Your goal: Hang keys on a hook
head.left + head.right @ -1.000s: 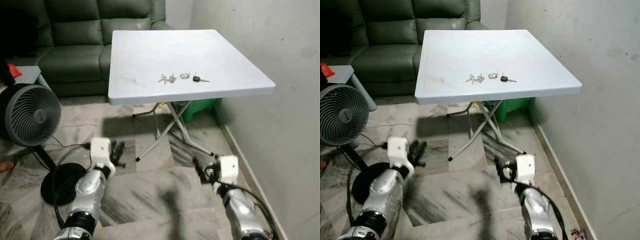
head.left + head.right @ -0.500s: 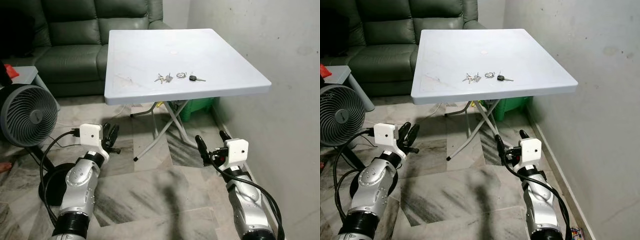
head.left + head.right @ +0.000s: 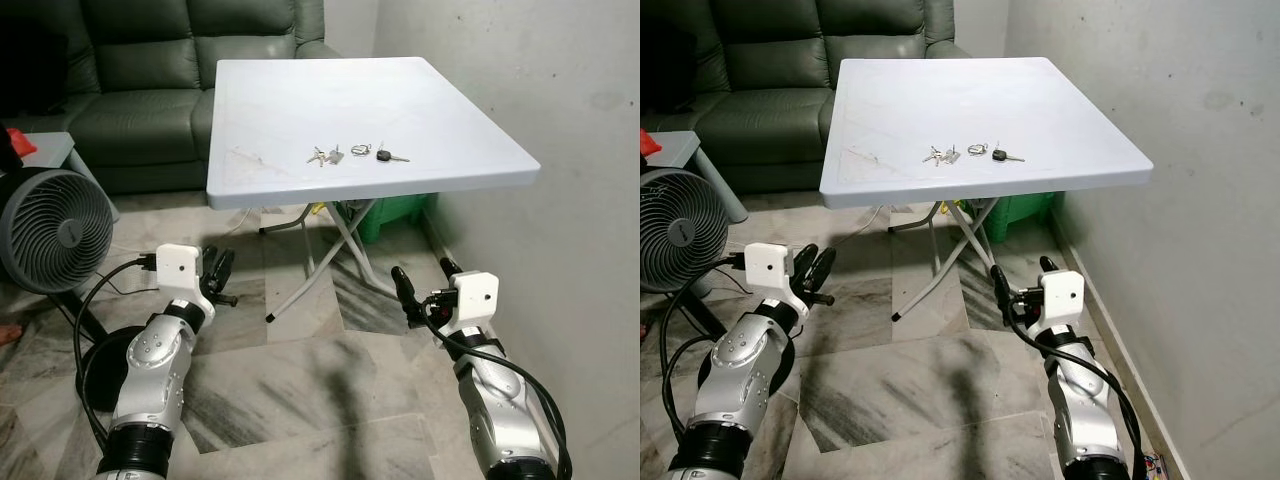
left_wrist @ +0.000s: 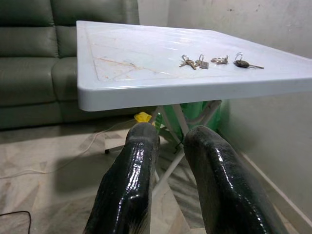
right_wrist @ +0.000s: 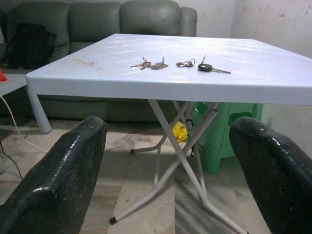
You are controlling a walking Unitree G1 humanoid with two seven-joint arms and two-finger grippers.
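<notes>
A bunch of silver keys [image 3: 327,156], a small key ring [image 3: 361,151] and a black-headed key [image 3: 388,156] lie in a row near the front edge of a white folding table [image 3: 300,100]. Both my grippers hover in front of the table, a little above the height of its top. My left gripper [image 3: 220,262] is at the front left, its fingers [image 4: 139,161] close together with nothing between them. My right gripper [image 3: 420,270] is at the front right, open wide and empty, and points toward the keys [image 5: 151,64].
A green sofa [image 3: 150,90] stands behind the table. A grey floor fan [image 3: 55,230] is on my left, with its cable on the marble floor. A green stool [image 3: 395,215] and crossed legs [image 3: 335,255] sit under the table. A wall [image 3: 570,150] runs close on the right.
Both arms have lifted a little, so the grippers now point at the table. In the last half second they have barely moved. The keys lie as before.
</notes>
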